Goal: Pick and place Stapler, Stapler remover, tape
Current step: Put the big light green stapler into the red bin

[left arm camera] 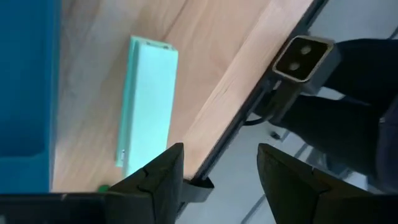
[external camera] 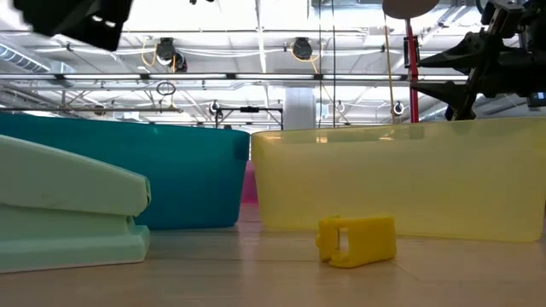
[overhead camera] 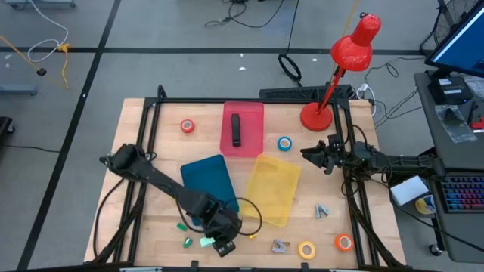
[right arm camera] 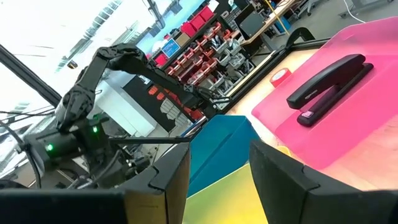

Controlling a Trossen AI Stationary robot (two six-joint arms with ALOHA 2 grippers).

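The left end effector [overhead camera: 224,243] hangs released above the mint-green stapler [left arm camera: 148,106] at the table's [overhead camera: 151,227] front edge beside the teal tray [overhead camera: 208,181], so descending and gripping it looks next, while the right end effector [overhead camera: 311,155], also released, waits by the red lamp [overhead camera: 340,64].

Grey floor [overhead camera: 189,68], red desk lamp [overhead camera: 344,64]
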